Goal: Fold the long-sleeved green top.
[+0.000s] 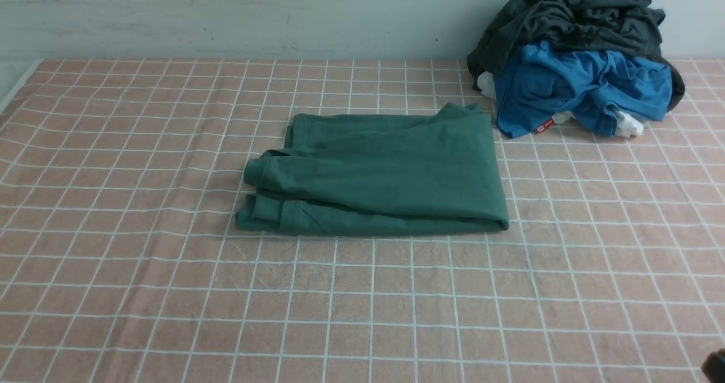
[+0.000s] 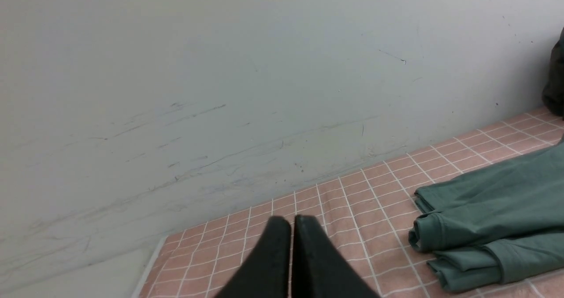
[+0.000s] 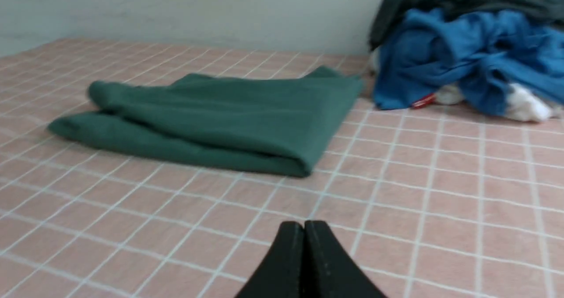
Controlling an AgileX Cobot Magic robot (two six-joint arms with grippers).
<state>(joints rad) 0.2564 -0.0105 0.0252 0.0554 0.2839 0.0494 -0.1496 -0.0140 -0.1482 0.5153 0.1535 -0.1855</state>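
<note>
I see the top [image 1: 379, 173] lying folded in a neat block in the middle of the desk [image 1: 141, 292], near a pile with a blue shirt [image 1: 578, 88] and a grey one [image 1: 572, 15]. My left hand [image 2: 291, 221] is closed on nothing, off to the top's left. My right hand [image 3: 304, 225] is closed on nothing too, down near me. I think the job looks almost done. The top looks soft, light and floppy, so it may slump if lifted. I would pinch it at the thick folded edge.
</note>
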